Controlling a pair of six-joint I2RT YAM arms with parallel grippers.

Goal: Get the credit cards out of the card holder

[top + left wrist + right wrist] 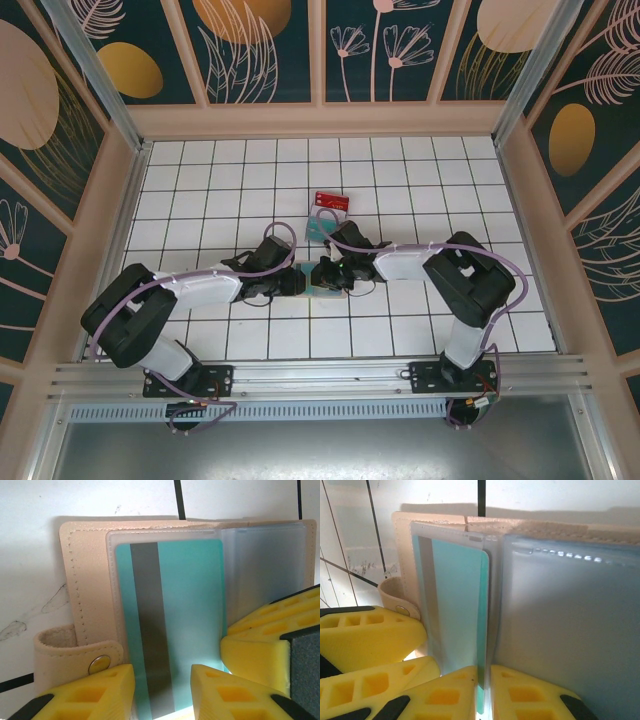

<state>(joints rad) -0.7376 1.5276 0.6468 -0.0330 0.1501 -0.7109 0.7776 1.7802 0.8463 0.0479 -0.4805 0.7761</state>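
The tan card holder [90,580] lies open on the white tiles, and its snap tab [75,652] points left. A teal card [190,605] with a grey stripe sits in its clear sleeve. My left gripper [162,695] is open, one yellow finger on each side of the card's near end. My right gripper [485,690] is slightly open around the teal card's edge [482,630], beside an empty clear sleeve [565,630]. In the top view both grippers, the left [295,280] and the right [326,272], meet over the holder [322,291]. A red card [331,202] and a teal-whitish card [320,229] lie loose behind them.
The tiled floor [200,190] is bounded on three sides by tall, dark floral panels in beige frames [320,120]. The two loose cards lie just beyond the right arm's wrist. A metal rail [320,375] runs along the near edge by the arm bases.
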